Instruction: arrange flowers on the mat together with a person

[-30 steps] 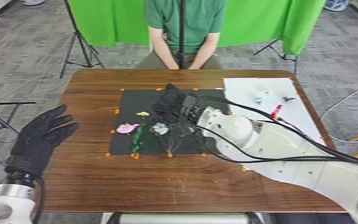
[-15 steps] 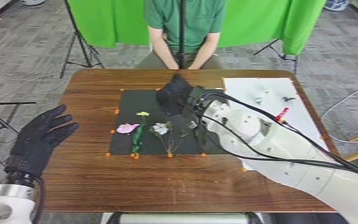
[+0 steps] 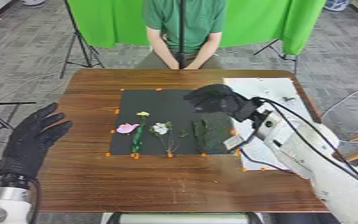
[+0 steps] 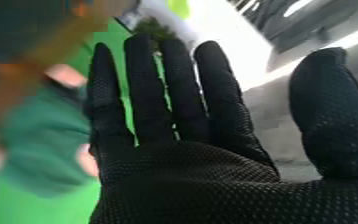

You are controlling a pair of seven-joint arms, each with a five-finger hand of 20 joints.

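My right hand [image 3: 218,99] is above the upper right corner of the black mat [image 3: 158,102], beside the white sheet [image 3: 255,86]. In the right wrist view the same hand [image 4: 184,170] is open and holds nothing. My left hand [image 3: 29,142] stays open at the table's left edge. On the mat lie a pink flower [image 3: 127,128], a yellow flower [image 3: 143,114] on a green stem, a white flower [image 3: 161,128] with thin stems, and a dark green sprig [image 3: 199,136] to their right. My right arm covers part of the white sheet.
The brown table [image 3: 158,185] surrounds the mat. Orange markers [image 3: 204,155] line the mat's edges. A small dark piece [image 3: 286,98] lies on the white sheet. A black stand [image 3: 85,45] is on the floor behind the table's left side.
My right hand has moved right from the mat's upper middle to its corner, with the arm drawn back. The dark green sprig has come into clearer view. The left hand has shifted slightly.
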